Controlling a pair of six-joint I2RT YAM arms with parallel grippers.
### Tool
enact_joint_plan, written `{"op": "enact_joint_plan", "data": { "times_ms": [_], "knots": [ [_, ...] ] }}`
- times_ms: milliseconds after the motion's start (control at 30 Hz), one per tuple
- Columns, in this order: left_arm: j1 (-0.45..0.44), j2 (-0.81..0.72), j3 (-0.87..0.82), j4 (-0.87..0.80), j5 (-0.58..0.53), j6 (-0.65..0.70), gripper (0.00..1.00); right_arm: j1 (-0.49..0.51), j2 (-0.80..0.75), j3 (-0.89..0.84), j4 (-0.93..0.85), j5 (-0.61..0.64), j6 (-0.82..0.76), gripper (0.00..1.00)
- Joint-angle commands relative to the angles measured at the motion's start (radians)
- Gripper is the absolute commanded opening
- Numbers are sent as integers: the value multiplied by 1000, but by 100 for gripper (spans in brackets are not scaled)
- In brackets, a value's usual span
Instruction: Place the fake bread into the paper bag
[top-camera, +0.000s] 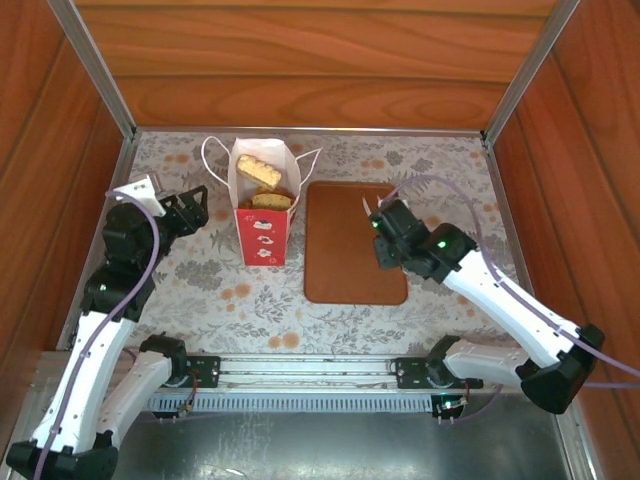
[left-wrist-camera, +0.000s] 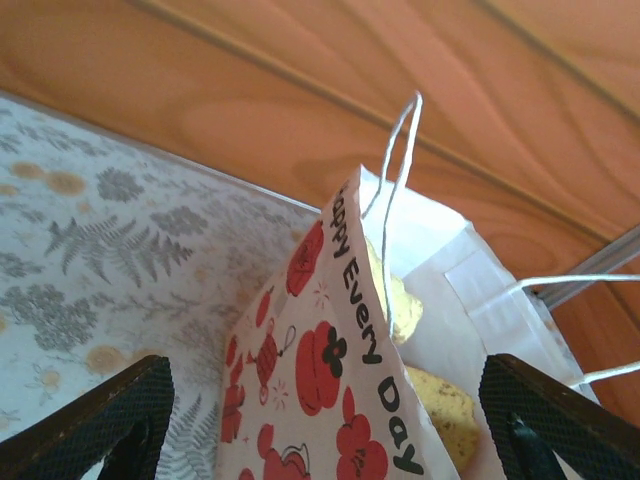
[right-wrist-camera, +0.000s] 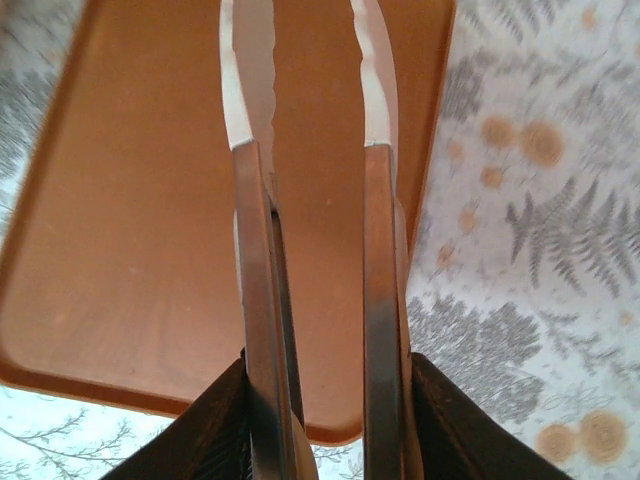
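Floral tabletop (top-camera: 200, 290) holds paper bag (top-camera: 265, 235) beside left claw (top-camera: 198, 208).

From above and behind the two arm bases, the top external camera looks down and forward over the whole table (top-camera: 200, 290), with the wooden walls (top-camera: 300, 60) closing it in. The left wrist camera sits well above the table, looking nearly level and slightly down between the wide-spread jaws of the left gripper (left-wrist-camera: 330, 420) at the paper bag (left-wrist-camera: 300, 370) and the back wall. The right wrist camera looks steeply down along the tongs (right-wrist-camera: 255, 250) clamped in the right gripper (right-wrist-camera: 325, 430), onto the brown tray (right-wrist-camera: 130, 250) and the floral table. The overhead view shares the bag with the left wrist and the tray with the right.
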Motion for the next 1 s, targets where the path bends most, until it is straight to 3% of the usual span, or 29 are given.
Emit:
{"op": "enact_joint_plan", "data": {
  "times_ms": [0, 500, 967],
  "knots": [
    [4, -56, -28, 29, -71, 26, 85, -10, 4, -73, 139, -10, 92, 41],
    [4, -165, -84, -28, -233, 9, 86, -3, 227, -201, 139, -156, 285, 42],
    [4, -162, -86, -35, -246, 12, 86, 28, 285, -332, 203, -287, 389, 46]
  ]
}}
